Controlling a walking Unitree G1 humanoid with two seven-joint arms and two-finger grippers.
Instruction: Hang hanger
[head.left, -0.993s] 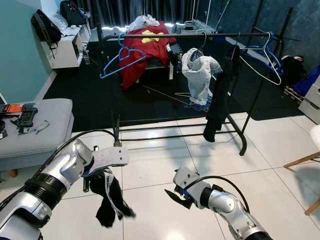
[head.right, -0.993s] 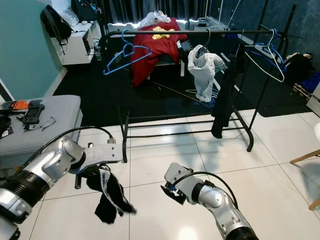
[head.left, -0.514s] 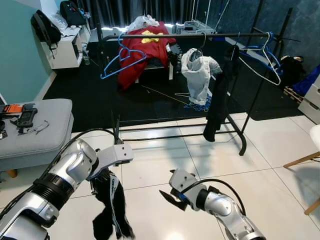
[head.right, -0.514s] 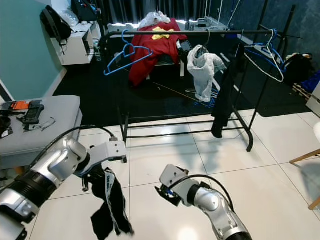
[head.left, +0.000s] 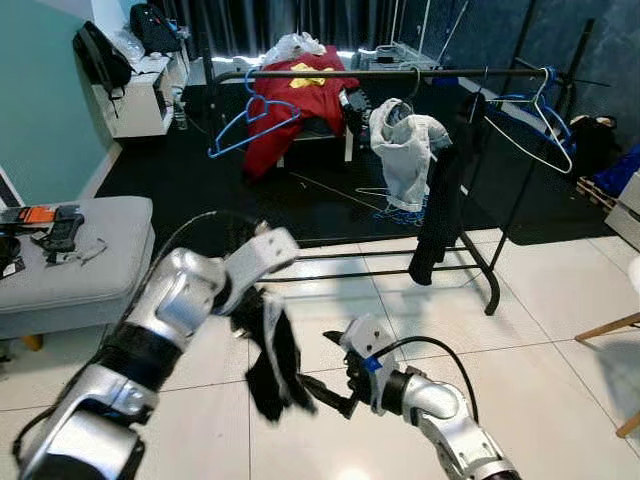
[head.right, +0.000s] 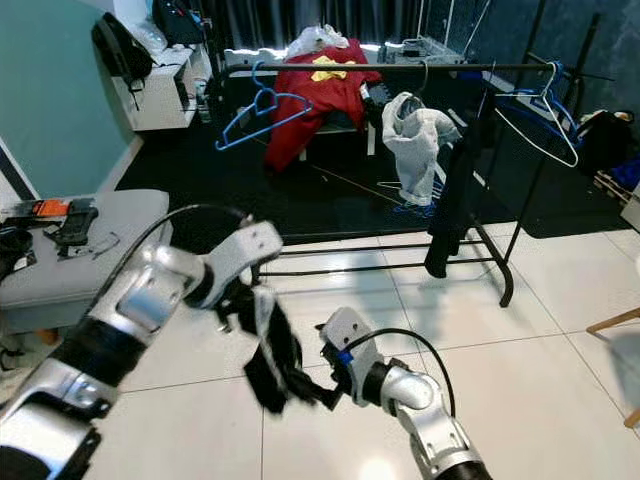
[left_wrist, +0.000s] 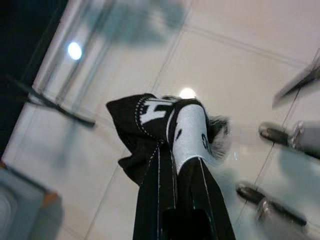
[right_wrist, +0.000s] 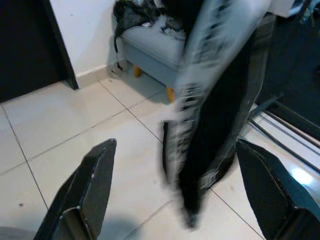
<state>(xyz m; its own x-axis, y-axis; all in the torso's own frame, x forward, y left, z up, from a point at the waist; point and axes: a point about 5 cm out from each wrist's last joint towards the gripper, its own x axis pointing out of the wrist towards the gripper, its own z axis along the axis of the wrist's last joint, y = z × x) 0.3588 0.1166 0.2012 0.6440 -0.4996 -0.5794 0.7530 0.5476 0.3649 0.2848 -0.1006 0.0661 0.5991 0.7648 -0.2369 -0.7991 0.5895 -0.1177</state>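
Clothes rack (head.left: 380, 72): stands at the edge of the black carpet (head.left: 200, 200), its rail carrying a blue hanger (head.left: 245, 115), a white garment (head.left: 405, 150) and a dark garment (head.left: 440, 200).
Black-and-white garment (head.left: 270, 350): dangles over the white tile floor (head.left: 540, 350), gripped by the left gripper (head.left: 250, 300).
Left gripper: fingers clamped on the cloth.
Right gripper (head.left: 335, 390): fingers (right_wrist: 90, 185) spread wide, empty, just beside the garment's lower end.
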